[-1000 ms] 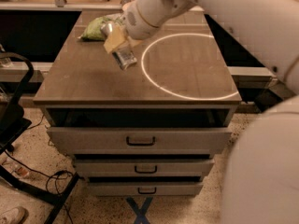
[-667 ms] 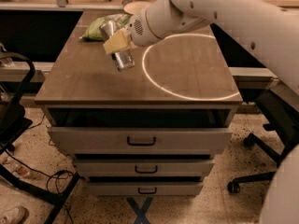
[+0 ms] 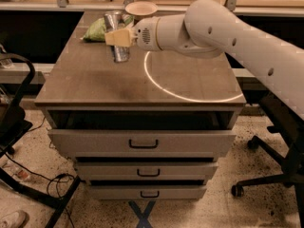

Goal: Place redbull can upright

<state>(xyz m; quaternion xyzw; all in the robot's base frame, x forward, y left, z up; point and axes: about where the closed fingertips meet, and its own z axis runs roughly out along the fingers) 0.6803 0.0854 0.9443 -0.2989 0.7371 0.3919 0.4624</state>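
Observation:
The redbull can (image 3: 115,23) is a slim silvery cylinder, nearly upright, at the far left of the brown tabletop (image 3: 95,80). My gripper (image 3: 118,37) reaches in from the right, and its yellowish fingers (image 3: 114,37) are shut around the can's middle. The can's lower end is at or just above the table surface; I cannot tell whether it touches. The green crinkly bag (image 3: 96,29) lies right behind and left of the can. The small white bowl (image 3: 141,8) stands at the far edge, behind the gripper.
A white circle line (image 3: 190,96) is marked on the right half of the tabletop. The table is a cabinet with three drawers (image 3: 142,144), the top one slightly open. An office chair base (image 3: 266,175) stands at the right, and a black stand (image 3: 19,127) and cables at the left.
The gripper has barely moved and is still with the can at the far left of the table, near the green bag. The can has turned from tilted to nearly upright.

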